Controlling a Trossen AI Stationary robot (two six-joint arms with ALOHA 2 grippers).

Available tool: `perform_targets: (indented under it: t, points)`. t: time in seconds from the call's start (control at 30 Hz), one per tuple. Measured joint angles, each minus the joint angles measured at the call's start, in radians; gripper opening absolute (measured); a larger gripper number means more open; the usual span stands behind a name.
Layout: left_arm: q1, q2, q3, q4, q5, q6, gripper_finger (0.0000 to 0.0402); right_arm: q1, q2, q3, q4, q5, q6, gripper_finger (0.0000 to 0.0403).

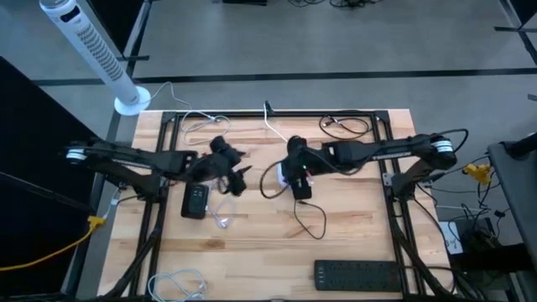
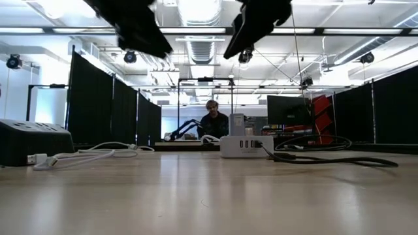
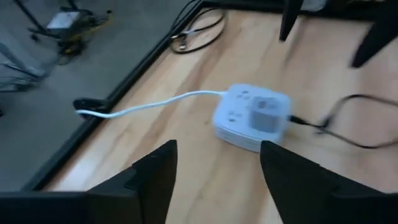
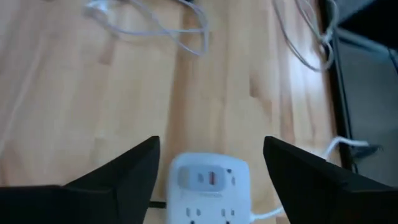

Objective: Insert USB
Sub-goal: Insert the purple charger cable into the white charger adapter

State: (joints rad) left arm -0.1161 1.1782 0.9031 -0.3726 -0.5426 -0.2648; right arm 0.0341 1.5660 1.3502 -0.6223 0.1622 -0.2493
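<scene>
1. While both arms are being held above mid-table, the left gripper is being shown with fingers spread and empty.
2. Likewise the right gripper is being shown spread, empty, directly over the white USB charger.
3. A black cable is being seen plugged in; insertion is being judged complete.
4. Beyond, a seated person is being noted.

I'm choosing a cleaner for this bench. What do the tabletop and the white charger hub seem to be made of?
The tabletop looks like light wood, butcher-block style: long glued strips with visible grain, and a mild sheen that suggests a sealed finish. The charger hub looks like smooth white moulded plastic, with rounded edges and a fairly matte surface. Neither can be confirmed by sight alone.
</scene>
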Motion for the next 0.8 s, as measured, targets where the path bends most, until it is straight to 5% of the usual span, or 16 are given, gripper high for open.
perform_targets:
  t: [0.17, 0.37, 0.6, 0.8]
  points:
    - [-0.16, -0.131, 0.0, -0.082, 0.006, -0.089, 0.0168, 0.067, -0.021, -0.124, 0.211, -0.065, -0.06, 0.0226]
    - [-0.353, -0.198, 0.002, -0.195, 0.073, -0.373, 0.012, 0.164, 0.005, -0.308, 0.54, -0.141, -0.106, 0.0195]
    - [-0.521, -0.078, 0.001, -0.389, 0.094, -0.735, 0.0071, 0.314, 0.009, -0.437, 0.782, -0.144, -0.084, 0.0177]
    - [-0.527, 0.059, 0.0, -0.417, 0.218, -0.877, 0.0051, 0.438, 0.015, -0.49, 0.936, -0.144, -0.034, 0.0166]
